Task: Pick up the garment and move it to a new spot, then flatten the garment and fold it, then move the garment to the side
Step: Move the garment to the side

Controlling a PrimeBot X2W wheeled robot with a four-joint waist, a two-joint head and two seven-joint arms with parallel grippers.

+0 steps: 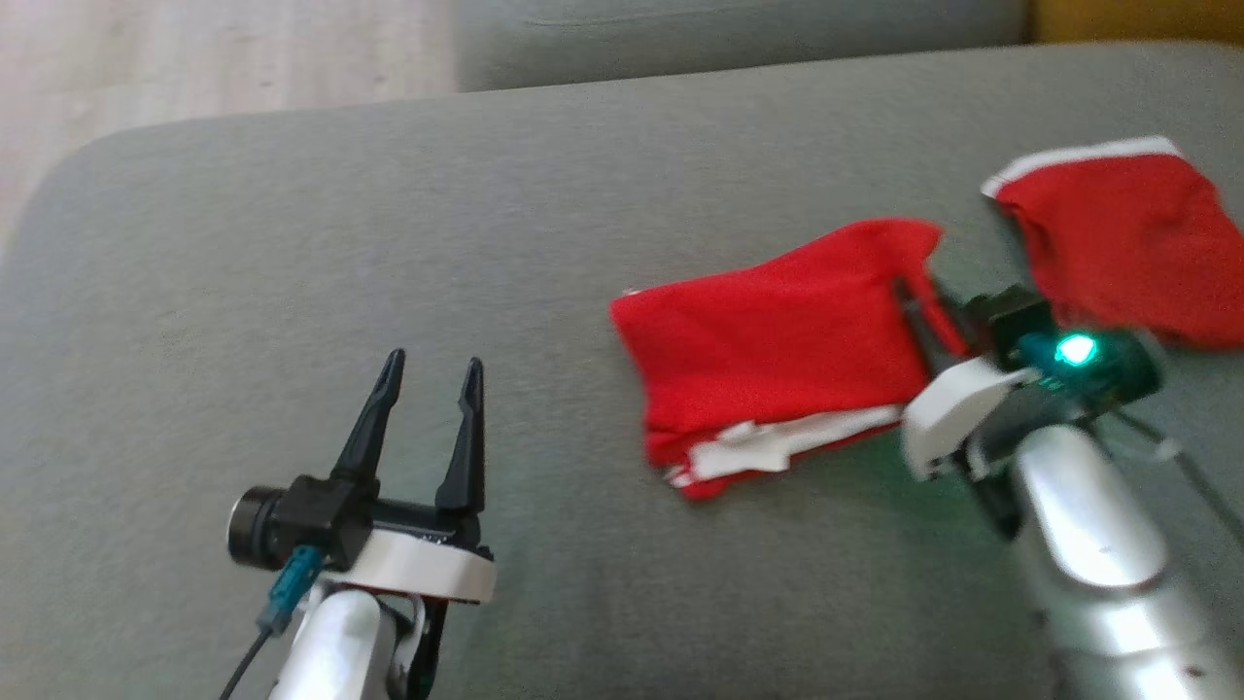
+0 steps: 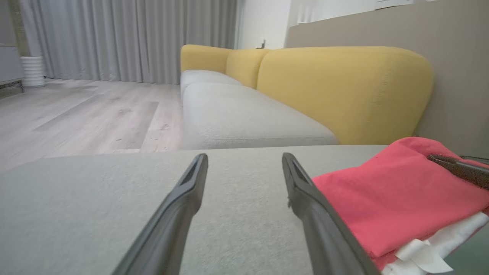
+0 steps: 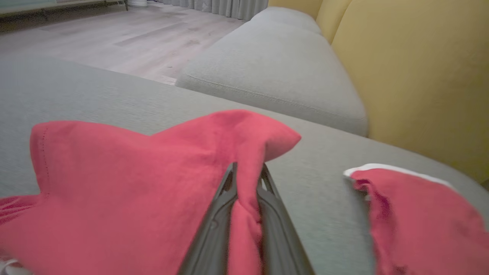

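Observation:
The garment (image 1: 768, 340) is red with white trim and lies partly folded on the grey cushion (image 1: 389, 243), right of centre. My right gripper (image 1: 914, 292) is shut on a raised fold at its upper right corner; in the right wrist view the red cloth (image 3: 133, 183) is pinched between the two dark fingers of that gripper (image 3: 248, 168). A second red piece with a white edge (image 1: 1118, 243) lies apart at the far right (image 3: 412, 214). My left gripper (image 1: 433, 362) stands open and holds nothing, low over the cushion left of the garment (image 2: 397, 198), which sits beside its right finger (image 2: 324, 229).
The cushion's rounded far edge drops to a pale wooden floor (image 1: 194, 58) at the upper left. Another grey seat (image 3: 275, 65) adjoins behind, with a yellow backrest (image 2: 344, 88) beyond it. Bare cushion stretches left of the garment.

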